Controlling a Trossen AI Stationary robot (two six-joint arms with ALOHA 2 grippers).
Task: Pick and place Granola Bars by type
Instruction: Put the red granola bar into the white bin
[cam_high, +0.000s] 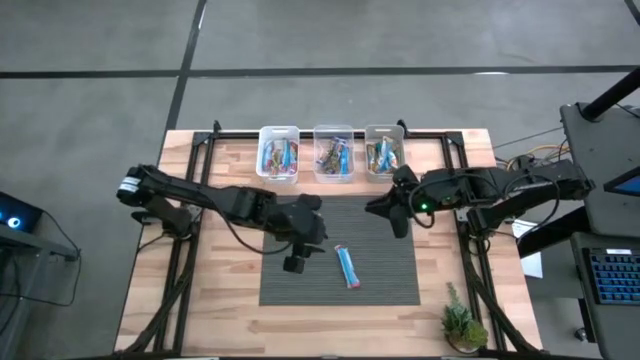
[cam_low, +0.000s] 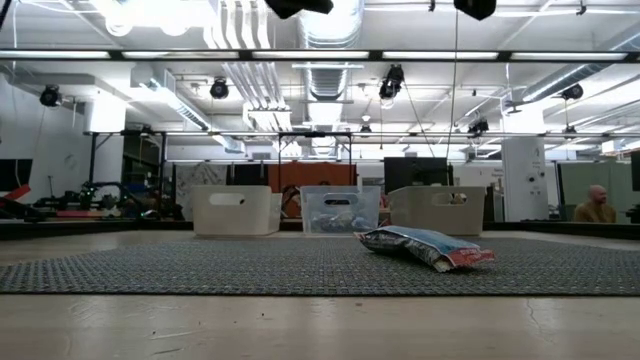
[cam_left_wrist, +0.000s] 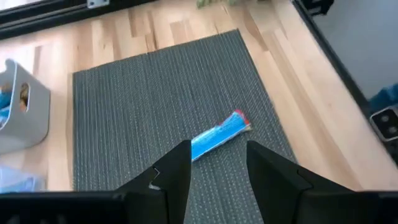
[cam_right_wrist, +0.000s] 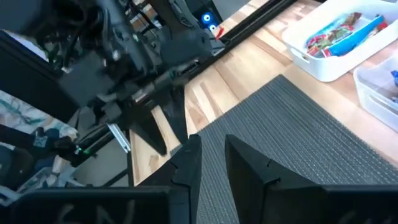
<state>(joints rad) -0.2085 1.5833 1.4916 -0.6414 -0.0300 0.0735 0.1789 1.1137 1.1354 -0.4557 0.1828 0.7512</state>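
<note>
High view – one granola bar (cam_high: 347, 266) on grey mat (cam_high: 390, 280); bin (cam_high: 279, 152) contents indistinct. Left fingers (cam_left_wrist: 180, 169) spread, empty – right fingers (cam_right_wrist: 249, 158) nearly closed, empty.

High view: overhead, straight down, covers the whole table (cam_high: 230, 290), both arms and floor around it. Low view: at table-top height, close to the mat (cam_low: 200, 268), facing level across it to the three bins (cam_low: 338, 209) at the far edge and the room behind. Left wrist view: angled down on the mat, one granola bar (cam_left_wrist: 219, 134) close ahead. Right wrist view: angled across the mat toward the left arm (cam_right_wrist: 134, 68). All four share the mat.
</note>
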